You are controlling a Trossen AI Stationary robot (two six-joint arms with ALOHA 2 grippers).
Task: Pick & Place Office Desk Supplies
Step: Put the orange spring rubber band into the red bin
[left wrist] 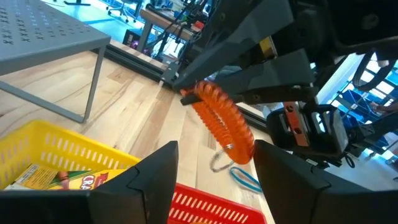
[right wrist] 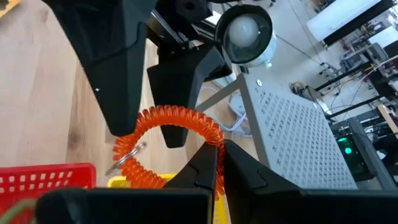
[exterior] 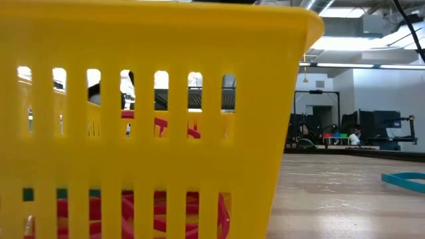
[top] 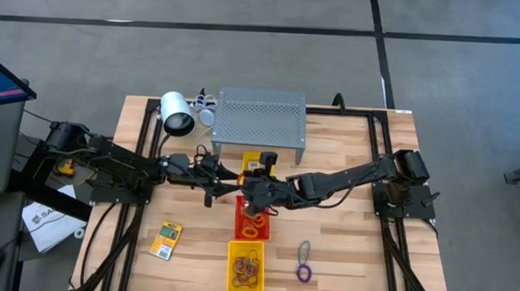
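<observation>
Orange coil ring (right wrist: 169, 144) is pinched by the right pincer (right wrist: 217, 163) above the red tray (top: 252, 218); release is judged next, left pincer (left wrist: 214, 171) spread beside it

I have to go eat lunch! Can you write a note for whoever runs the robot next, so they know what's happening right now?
Right gripper: shut on the orange coil ring, held in the air by the red tray.
Left gripper: open, a finger on each side of that coil, not gripping it.
Done: rubber bands lie in the front yellow tray.
Left: the coil, plus the card packet and purple loop on the bare table.
</observation>
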